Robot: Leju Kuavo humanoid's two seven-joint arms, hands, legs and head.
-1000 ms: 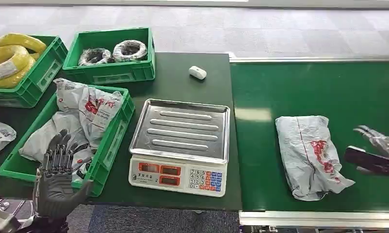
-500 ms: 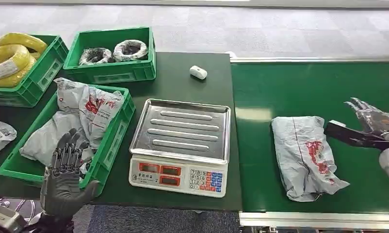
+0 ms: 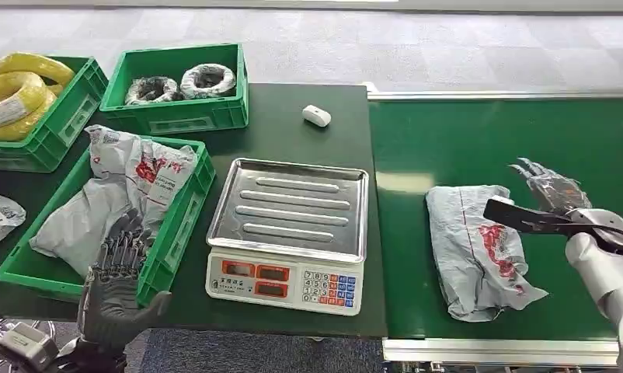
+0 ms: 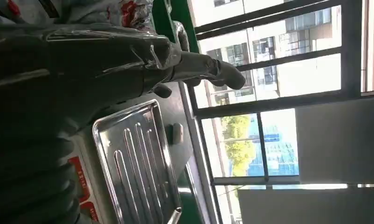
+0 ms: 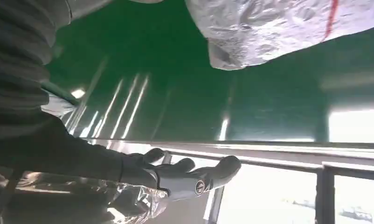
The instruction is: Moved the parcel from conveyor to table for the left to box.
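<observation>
parcel [image 3: 481,250]: crinkly grey plastic mailer with red print, lumpy and roughly oblong, lying flat on the conveyor belt not far from the table edge; its wrinkled corner is also showing in the right wrist view [image 5: 287,28]

right hand [image 3: 548,196]: wrapped in clear crinkly film, hovering right beside the parcel's far-right side, fingers spread apart and holding nothing; can't tell if it's actually touching the bag

left hand [image 3: 116,289]: dark grey, ribbed-looking, hanging at the front edge of the table in front of the nearest crate, fingers pointing up and spread, gripping nothing

conveyor [image 3: 510,140]: smooth glossy green belt with shiny metal rails along the edges

table [image 3: 285,136]: dark green flat top, sitting flush against the conveyor's side

scale [image 3: 289,233]: ribbed stainless steel tray, rectangular with rounded corners, on a white base with red displays and a keypad

nearest crate [image 3: 180,221]: green plastic bin stuffed with more grey crinkly mailers

back crate [image 3: 176,116]: green plastic, holding 2 coils, 1 darker and 1 wrapped in shiny film

left crate [image 3: 71,109]: green plastic, holding fat yellow ring-shaped coils

small white thing [image 3: 317,116]: rounded pebble-like shape, sitting alone on the table behind the scale
</observation>
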